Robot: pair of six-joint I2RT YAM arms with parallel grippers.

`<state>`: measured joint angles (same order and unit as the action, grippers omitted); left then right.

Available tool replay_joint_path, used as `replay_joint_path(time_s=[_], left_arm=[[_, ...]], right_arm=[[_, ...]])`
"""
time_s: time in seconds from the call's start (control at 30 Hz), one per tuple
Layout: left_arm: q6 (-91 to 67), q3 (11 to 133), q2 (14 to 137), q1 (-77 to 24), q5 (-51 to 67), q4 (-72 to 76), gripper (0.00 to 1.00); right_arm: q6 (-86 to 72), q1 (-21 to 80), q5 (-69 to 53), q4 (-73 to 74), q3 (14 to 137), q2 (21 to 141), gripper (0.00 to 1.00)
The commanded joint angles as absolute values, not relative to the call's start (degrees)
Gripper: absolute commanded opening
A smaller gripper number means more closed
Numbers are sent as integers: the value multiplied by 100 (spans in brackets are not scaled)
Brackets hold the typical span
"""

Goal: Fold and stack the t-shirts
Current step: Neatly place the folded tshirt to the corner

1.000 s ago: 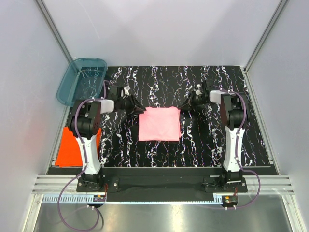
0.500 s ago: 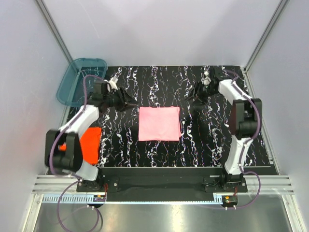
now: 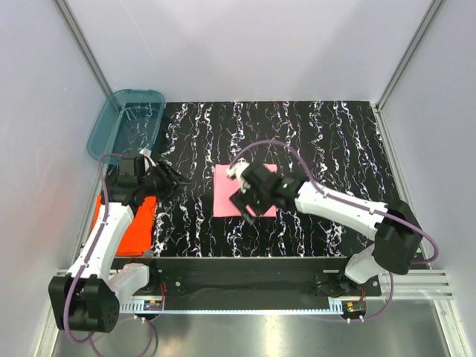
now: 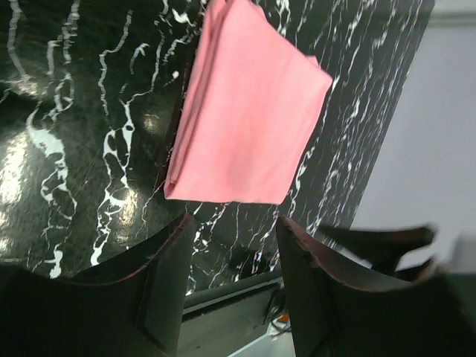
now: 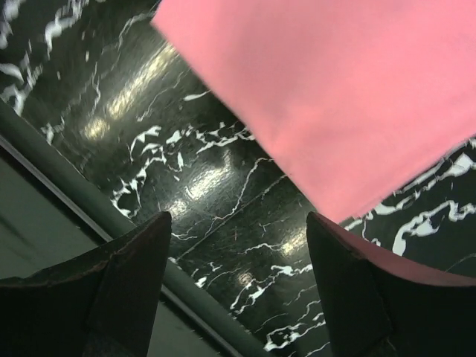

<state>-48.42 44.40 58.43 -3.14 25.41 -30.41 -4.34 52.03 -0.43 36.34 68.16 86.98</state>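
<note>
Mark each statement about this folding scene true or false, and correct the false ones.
1. The pink t-shirt lies folded on the black marbled table. True.
2. The right hand is shut on the pink t-shirt. False: its fingers are apart with nothing between them.
3. The orange-red t-shirt is stacked on the pink one. False: it lies at the left side, apart from the pink one.
4. The teal tub stands at the far left corner. True.
5. The left hand is open and holds nothing. True.
</note>
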Motion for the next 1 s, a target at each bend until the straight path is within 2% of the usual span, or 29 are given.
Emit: replay_joint_path(time_s=[0.0,0.03,0.17,0.27,0.4,0.43,0.5,0.73,0.87,0.97], left_arm=[[-5317,4421,5467,-124,2259,-3313,53],[-5396,4369,5423,-97,2294,-3348,54],[-5686,4298,5335,-26,2329,-3489,56],[-5809,4324,5283,-9,2250,-3717,57],[-5924,4342,5212,-9,1873,-4112,60],[-5959,4333,5212,-9,1855,-4157,60],[-6012,4307,5229,104,1898,-4192,60],[-5950,4351,5563,228,1969,-4263,61],[-5915,4456,5800,299,2056,-4263,64],[-5784,4544,5950,360,2144,-4254,66]], right_arm=[[920,5887,1405,2770,6426,8551,81],[1480,6280,1572,2473,6329,8578,81],[2354,6715,2047,1838,6073,8841,85],[2724,6793,2110,1732,6249,9394,75],[3400,7092,2574,759,6012,9737,72],[3436,7110,2627,660,6029,9825,62],[3567,7180,2733,389,6047,10072,54],[3902,7286,2751,53,6161,10573,50],[4165,7277,2900,-386,6100,10880,42],[4219,7277,2935,-492,6134,11108,41]])
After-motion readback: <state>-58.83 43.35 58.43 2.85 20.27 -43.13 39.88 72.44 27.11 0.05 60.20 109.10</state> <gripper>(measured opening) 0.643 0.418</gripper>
